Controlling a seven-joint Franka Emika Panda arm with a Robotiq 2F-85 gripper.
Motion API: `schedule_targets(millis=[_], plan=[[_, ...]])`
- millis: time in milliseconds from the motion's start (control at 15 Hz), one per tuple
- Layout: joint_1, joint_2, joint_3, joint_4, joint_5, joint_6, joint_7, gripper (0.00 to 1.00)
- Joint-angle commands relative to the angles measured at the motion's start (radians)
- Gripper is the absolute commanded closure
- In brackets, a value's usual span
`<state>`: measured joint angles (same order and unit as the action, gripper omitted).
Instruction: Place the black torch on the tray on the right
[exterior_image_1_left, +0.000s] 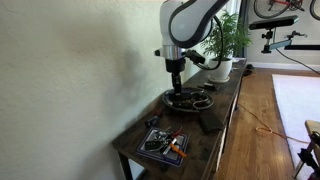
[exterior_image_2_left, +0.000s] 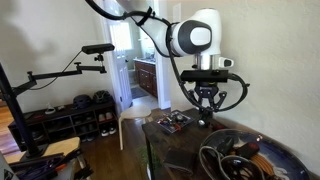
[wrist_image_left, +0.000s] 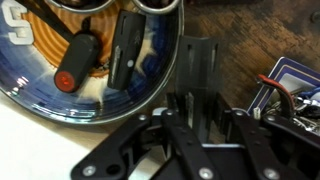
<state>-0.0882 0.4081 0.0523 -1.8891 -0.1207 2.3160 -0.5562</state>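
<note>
The tray is a round, shallow, dark dish with a shiny rim (exterior_image_1_left: 205, 92) (exterior_image_2_left: 290, 160) (wrist_image_left: 150, 95) and a blue inside. In it lie a black cylinder with a red end (wrist_image_left: 75, 65) and a black bar-shaped thing (wrist_image_left: 125, 50). My gripper (exterior_image_1_left: 176, 86) (exterior_image_2_left: 205, 116) (wrist_image_left: 194, 111) hangs just beside the dish's rim, over the wooden tabletop. It is shut on a black thing, apparently the black torch (wrist_image_left: 198, 68), seen end-on and hard to separate from the dark fingers.
A small square tray with orange pieces (exterior_image_1_left: 163, 143) (exterior_image_2_left: 172, 122) (wrist_image_left: 295, 85) lies near the table's end. A white plant pot (exterior_image_1_left: 221, 68) stands beyond the dish. The table runs along a wall; its long edge drops to a wooden floor.
</note>
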Motion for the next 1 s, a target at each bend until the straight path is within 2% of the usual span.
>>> schedule_targets(millis=[0, 400, 933], plan=[[0.007, -0.011, -0.038, -0.008, -0.043, 0.042, 0.070, 0.87], [-0.009, 0.080, -0.071, 0.074, -0.051, 0.073, 0.101, 0.87], [-0.030, 0.219, -0.079, 0.224, -0.049, 0.065, 0.086, 0.87]])
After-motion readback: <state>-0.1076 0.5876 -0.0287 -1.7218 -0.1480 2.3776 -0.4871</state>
